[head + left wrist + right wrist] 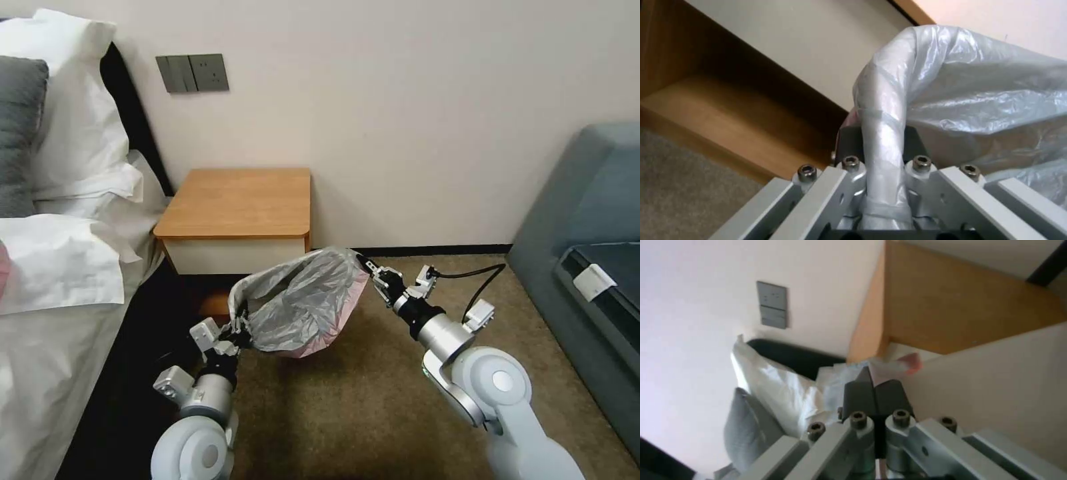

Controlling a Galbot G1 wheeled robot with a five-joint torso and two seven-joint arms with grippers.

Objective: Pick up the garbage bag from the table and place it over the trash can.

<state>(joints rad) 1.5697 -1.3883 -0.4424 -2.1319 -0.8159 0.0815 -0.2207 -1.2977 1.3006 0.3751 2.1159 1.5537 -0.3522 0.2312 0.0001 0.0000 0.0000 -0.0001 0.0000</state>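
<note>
The garbage bag [300,300] is a crinkled grey film with a pinkish lower edge. It hangs spread between my two grippers, low in front of the table [240,200]. My left gripper [239,330] is shut on the bag's near-left side. In the left wrist view its fingers [849,143] clamp a rounded, tube-like fold wrapped in film [882,110]. My right gripper [368,267] is shut on the far-right corner, with a pink-edged scrap of the bag [889,368] at its tips [871,380]. The trash can is hidden behind the film.
A bed with white pillows [73,133] and a grey cushion [20,133] lies along the left. A blue-grey sofa [587,220] stands at the right. Brown carpet [360,413] stretches between them. A wall switch plate [192,72] is above the table.
</note>
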